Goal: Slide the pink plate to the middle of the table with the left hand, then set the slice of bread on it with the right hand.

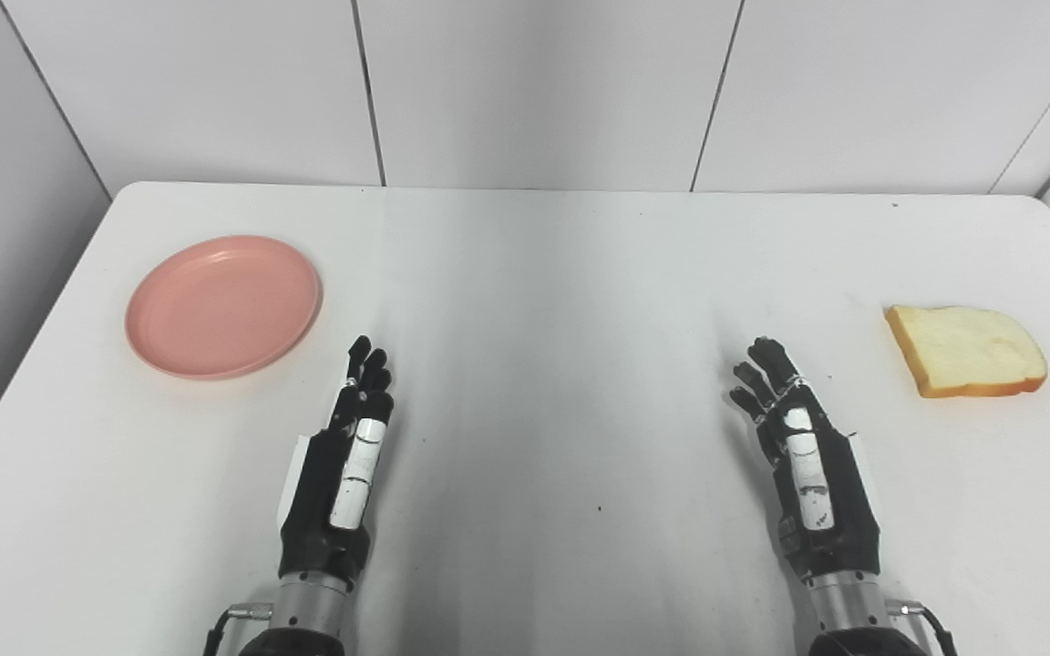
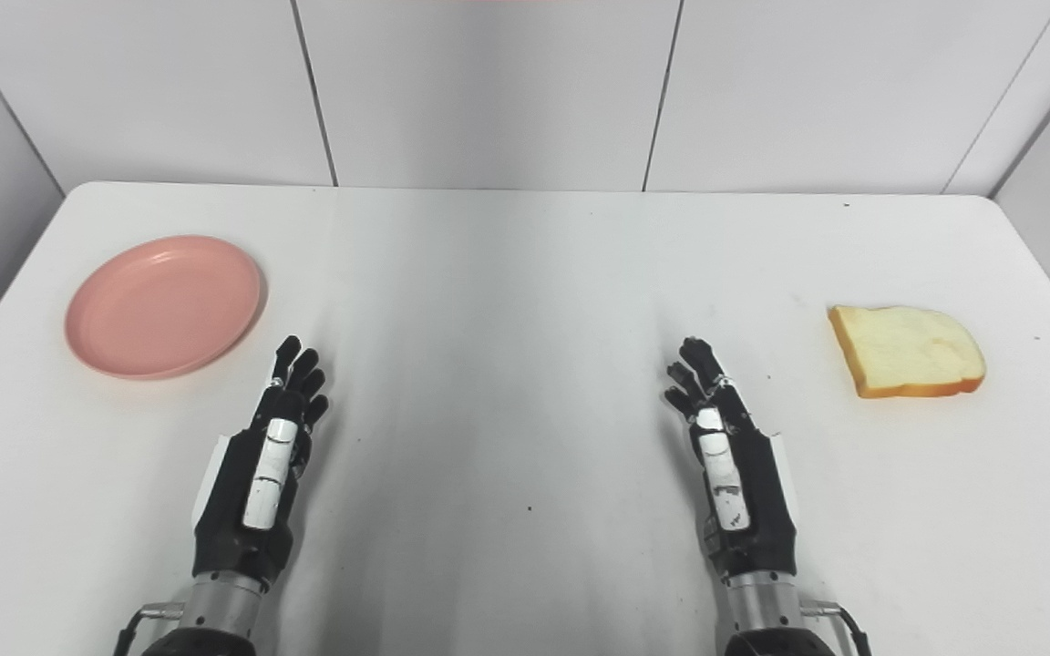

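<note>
The pink plate (image 1: 222, 305) lies empty on the left part of the white table (image 1: 543, 301). A slice of bread (image 1: 965, 350) with a tan crust lies flat at the far right. My left hand (image 1: 347, 465) rests edge-up over the near table, open, fingers stretched forward, to the right of the plate and nearer than it, not touching it. Mirroring it on the other side, my right hand (image 1: 803, 460) is open and holds nothing, left of the bread and a hand's length away.
White panelled walls (image 1: 534, 91) close off the table's far edge, and side walls stand close at left and right. A few dark specks (image 1: 598, 507) mark the tabletop between my hands.
</note>
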Tool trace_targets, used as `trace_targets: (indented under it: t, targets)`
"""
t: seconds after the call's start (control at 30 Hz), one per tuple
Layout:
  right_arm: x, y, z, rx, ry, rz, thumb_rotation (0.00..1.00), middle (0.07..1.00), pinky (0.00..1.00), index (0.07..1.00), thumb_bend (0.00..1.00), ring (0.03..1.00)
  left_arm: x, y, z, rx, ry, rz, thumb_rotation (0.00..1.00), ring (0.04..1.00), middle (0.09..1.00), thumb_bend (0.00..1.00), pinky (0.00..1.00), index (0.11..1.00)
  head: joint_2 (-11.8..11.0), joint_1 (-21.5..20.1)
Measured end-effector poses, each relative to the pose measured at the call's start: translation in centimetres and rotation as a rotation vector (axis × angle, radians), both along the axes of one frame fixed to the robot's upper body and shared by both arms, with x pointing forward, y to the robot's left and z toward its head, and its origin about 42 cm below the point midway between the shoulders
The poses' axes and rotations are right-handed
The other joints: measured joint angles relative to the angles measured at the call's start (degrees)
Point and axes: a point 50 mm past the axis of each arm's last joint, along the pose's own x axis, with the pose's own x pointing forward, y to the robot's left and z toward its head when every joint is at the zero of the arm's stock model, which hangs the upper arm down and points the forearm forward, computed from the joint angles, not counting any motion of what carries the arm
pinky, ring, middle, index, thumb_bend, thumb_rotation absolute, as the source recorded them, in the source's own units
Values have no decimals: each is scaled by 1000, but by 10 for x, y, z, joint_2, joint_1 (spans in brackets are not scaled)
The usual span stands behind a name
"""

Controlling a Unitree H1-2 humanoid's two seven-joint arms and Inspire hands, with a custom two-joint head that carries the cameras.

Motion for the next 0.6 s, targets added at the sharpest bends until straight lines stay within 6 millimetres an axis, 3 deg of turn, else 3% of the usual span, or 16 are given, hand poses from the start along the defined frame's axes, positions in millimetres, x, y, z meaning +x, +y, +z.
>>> trace_targets:
  t: [0.3, 0.37, 0.43, 0.6]
  targets:
    - [4, -5, -3, 27, -13, 16, 857, 934, 922, 895, 828, 909, 1, -13, -13, 12, 27, -32, 901, 1000, 1000, 652, 1000, 1000, -34, 50]
    - [4, -7, -4, 39, -35, 24, 855, 939, 933, 899, 817, 916, 1, -17, -15, 23, 22, -32, 910, 1000, 1000, 634, 1000, 1000, -45, 62]
    - [5, -8, -4, 50, -48, 30, 855, 941, 938, 902, 810, 918, 1, -20, -17, 26, 14, -29, 914, 1000, 1000, 621, 1000, 1000, -69, 93]
    - [9, -12, -6, 75, -86, 43, 858, 950, 940, 914, 810, 928, 2, -28, -26, 41, 4, -22, 920, 1000, 1000, 602, 1000, 1000, -91, 118]
